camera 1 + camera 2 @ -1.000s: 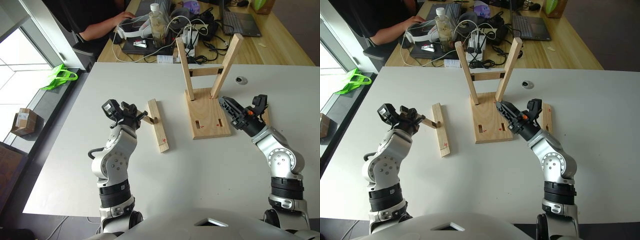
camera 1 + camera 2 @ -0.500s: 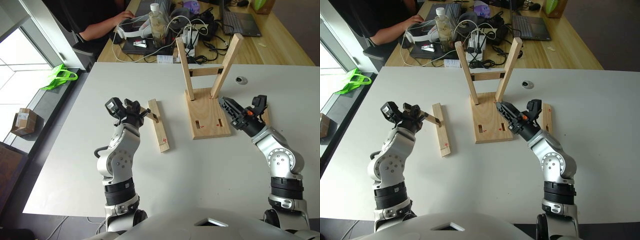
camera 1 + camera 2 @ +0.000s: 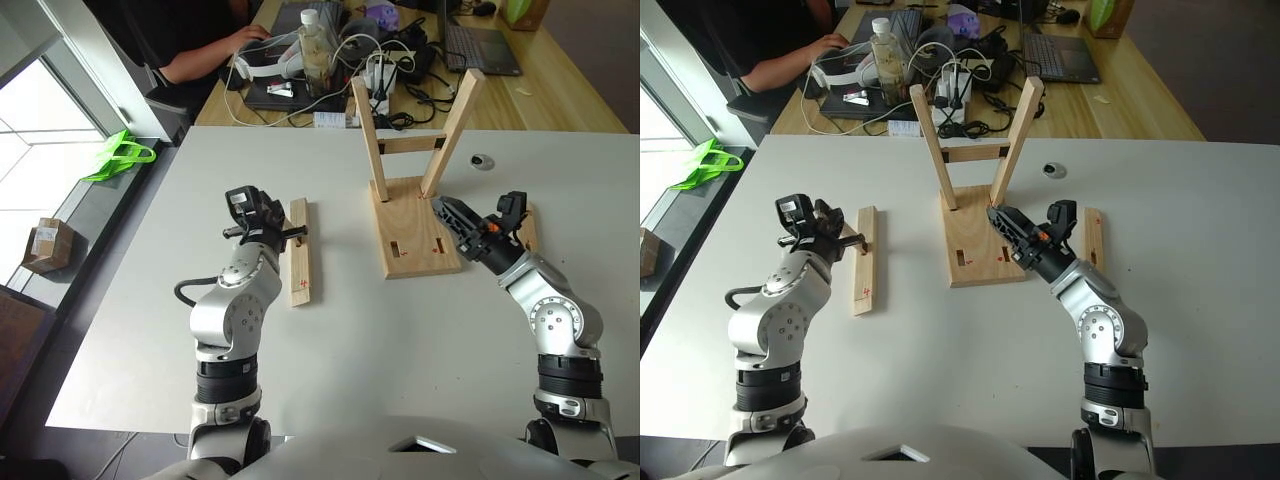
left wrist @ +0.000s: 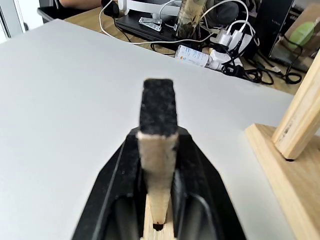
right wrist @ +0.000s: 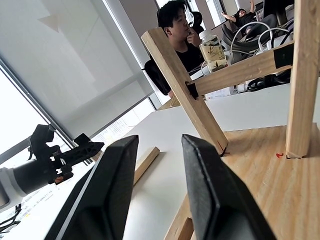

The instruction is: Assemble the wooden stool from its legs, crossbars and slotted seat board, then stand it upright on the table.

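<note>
Operator: Status at frame left?
Technician: Locate the left gripper (image 3: pixel 275 230) at centre-left, low over the white table (image 3: pixel 140 330). Note fingers clamped narrow on a short crossbar (image 4: pixel 156 170), dark at the far tip.
Operator: Immediately right of that?
Technician: See the loose leg (image 3: pixel 299 250), flat on the table, running top to bottom in the frame. Observe the short crossbar meeting its left side near the upper end. Cannot tell whether seated in a slot.
Operator: Centre?
Technician: Find the seat board (image 3: pixel 415 262) flat on the table, just right of centre. Count two uprights in the slots along its upper edge: left standing leg (image 3: pixel 368 135) and right standing leg (image 3: pixel 455 130), splayed apart toward the top, joined partway up by the long crossbar (image 3: pixel 412 143). Note two open slots (image 3: pixel 397 247) in the lower half.
Operator: Frame right?
Technician: Locate the right gripper (image 3: pixel 441 207) over the board's right edge, just beside the base of the right standing leg. Read fingers as partly open, gripping nothing. No contact with the board. See a spare leg (image 3: pixel 1096 232) flat on the table right of the board, partly hidden behind the right arm.
</note>
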